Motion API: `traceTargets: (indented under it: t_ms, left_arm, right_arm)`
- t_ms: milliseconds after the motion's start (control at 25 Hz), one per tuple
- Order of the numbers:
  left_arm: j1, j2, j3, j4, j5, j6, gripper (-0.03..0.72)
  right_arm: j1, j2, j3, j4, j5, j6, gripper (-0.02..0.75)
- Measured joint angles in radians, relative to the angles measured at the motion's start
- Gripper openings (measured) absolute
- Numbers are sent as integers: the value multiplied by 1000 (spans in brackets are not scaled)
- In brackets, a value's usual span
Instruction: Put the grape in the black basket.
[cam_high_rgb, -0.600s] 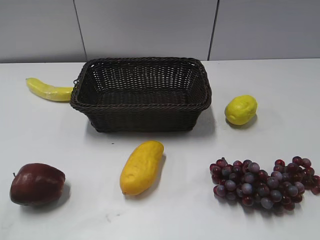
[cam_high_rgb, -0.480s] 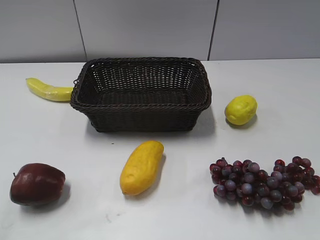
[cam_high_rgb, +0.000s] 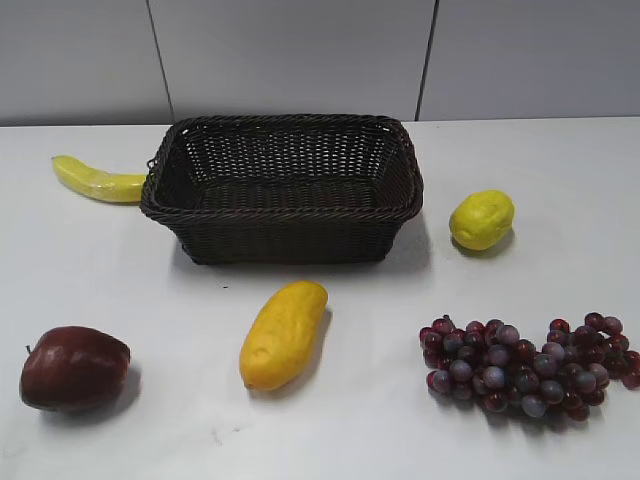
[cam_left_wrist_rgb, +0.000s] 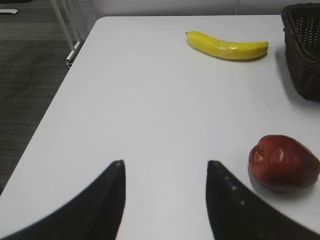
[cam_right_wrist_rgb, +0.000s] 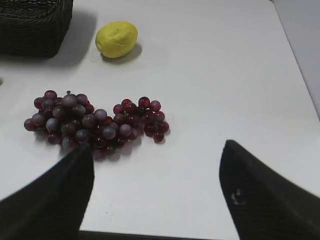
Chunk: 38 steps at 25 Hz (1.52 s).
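Observation:
The grape (cam_high_rgb: 528, 366) is a long bunch of dark red and purple-grey grapes lying on the white table at the front right; it also shows in the right wrist view (cam_right_wrist_rgb: 95, 122). The black basket (cam_high_rgb: 283, 212) stands empty at the middle back; its corner shows in the left wrist view (cam_left_wrist_rgb: 304, 55) and in the right wrist view (cam_right_wrist_rgb: 35, 30). My right gripper (cam_right_wrist_rgb: 157, 145) is open and empty, just in front of and right of the grape. My left gripper (cam_left_wrist_rgb: 165, 162) is open and empty over bare table, left of the apple. Neither gripper shows in the exterior view.
A dark red apple (cam_high_rgb: 73, 367) lies at the front left, a yellow mango (cam_high_rgb: 283, 333) in front of the basket, a banana (cam_high_rgb: 97, 180) left of the basket, a lemon (cam_high_rgb: 481, 219) right of it. The table's left edge (cam_left_wrist_rgb: 55, 95) is near my left gripper.

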Motion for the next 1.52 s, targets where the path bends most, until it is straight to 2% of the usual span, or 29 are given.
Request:
traceTargets:
  t_ms: [480,1080,1400,1520]
  left_arm:
    - [0,0,0,0,0,0,480]
    - [0,0,0,0,0,0,480]
    - [0,0,0,0,0,0,480]
    - [0,0,0,0,0,0,480]
  right_arm:
    - [0,443,-133,0,5,42,594]
    - [0,923,-288,52,6,37,592]
    - [0,1130,-304,187,-31,-56,592]
    - [32,1188,-319,225,-36,-85,590]
